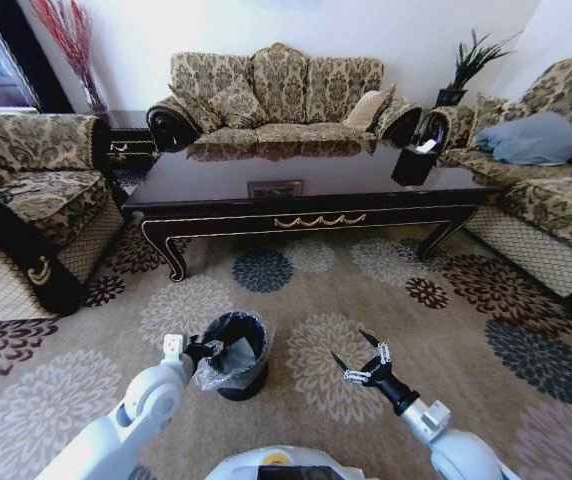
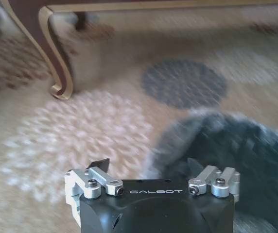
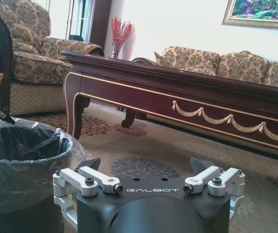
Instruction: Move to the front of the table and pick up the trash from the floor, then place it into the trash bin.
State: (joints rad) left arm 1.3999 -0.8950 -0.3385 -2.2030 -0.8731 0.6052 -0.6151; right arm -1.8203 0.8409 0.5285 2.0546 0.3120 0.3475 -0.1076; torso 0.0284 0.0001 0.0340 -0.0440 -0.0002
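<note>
Head view: left gripper [image 1: 204,349] hangs spread over the bin's [image 1: 249,381] rim, apparently placed for a drop though nothing shows between its fingers, right gripper [image 1: 357,357] waits released and empty over carpet, table [image 1: 216,212] ahead, pale trash inside the bin.

Blurred trash bin [image 2: 226,160] in left wrist view, table [image 2: 56,43] cut off by edge
</note>
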